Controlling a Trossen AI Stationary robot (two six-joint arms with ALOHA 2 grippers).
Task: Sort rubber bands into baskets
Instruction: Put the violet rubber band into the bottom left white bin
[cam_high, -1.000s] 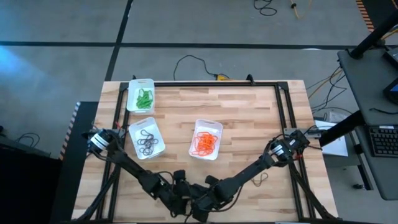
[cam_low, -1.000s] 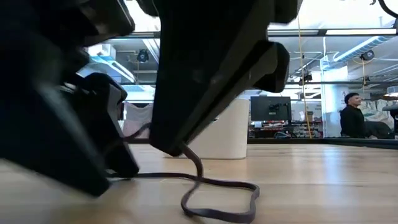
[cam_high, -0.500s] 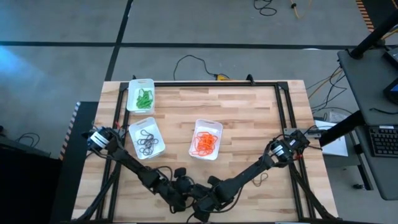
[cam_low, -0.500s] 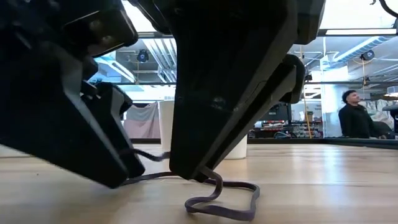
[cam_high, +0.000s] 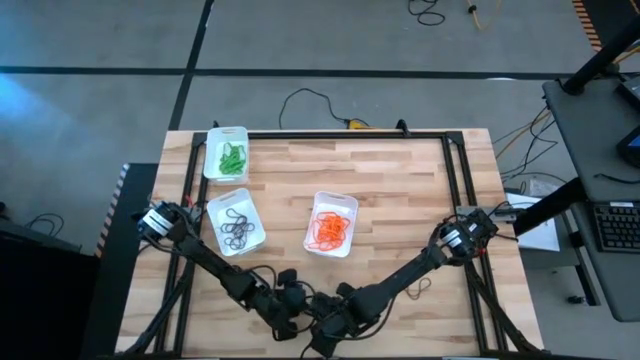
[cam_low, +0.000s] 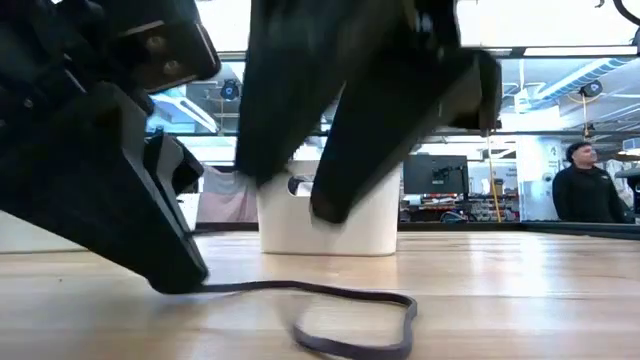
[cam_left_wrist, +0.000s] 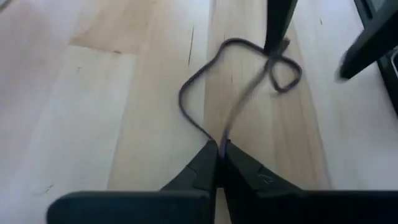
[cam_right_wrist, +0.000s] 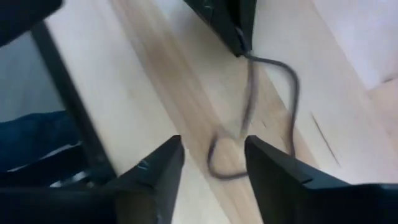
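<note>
- Left gripper (cam_high: 303, 318) low at the table's (cam_high: 400, 190) near edge in the high view, nose to nose with the right gripper (cam_high: 322, 327); little room between the two, wide bare wood beyond toward the far rail. Three baskets well clear ahead: green bands (cam_high: 232, 158) in the far-left basket (cam_high: 226, 153), dark bands (cam_high: 236, 229) in the middle-left basket (cam_high: 235, 222), orange bands (cam_high: 329, 229) in the centre basket (cam_high: 331, 223). One stray dark loop (cam_high: 420, 290) near the right arm.
- Low view: left gripper (cam_low: 185, 283) down on the wood, pinched on the end of a dark rubber band (cam_low: 345, 318) trailing flat across the boards; right gripper (cam_low: 290, 185) lifted above it, apart from the band. White basket (cam_low: 330, 225) behind; a person (cam_low: 582, 190) far back in the room.
- Left wrist view: fingers (cam_left_wrist: 202, 163) pressed together, clamped on the band (cam_left_wrist: 233, 93), loop stretched forward toward the other arm's finger (cam_left_wrist: 278, 22).
- Right wrist view: fingers (cam_right_wrist: 155, 171) spread apart, empty; band (cam_right_wrist: 252, 112) lying between and beyond them, far end caught in the left gripper (cam_right_wrist: 239, 40). Table edge just beside.
</note>
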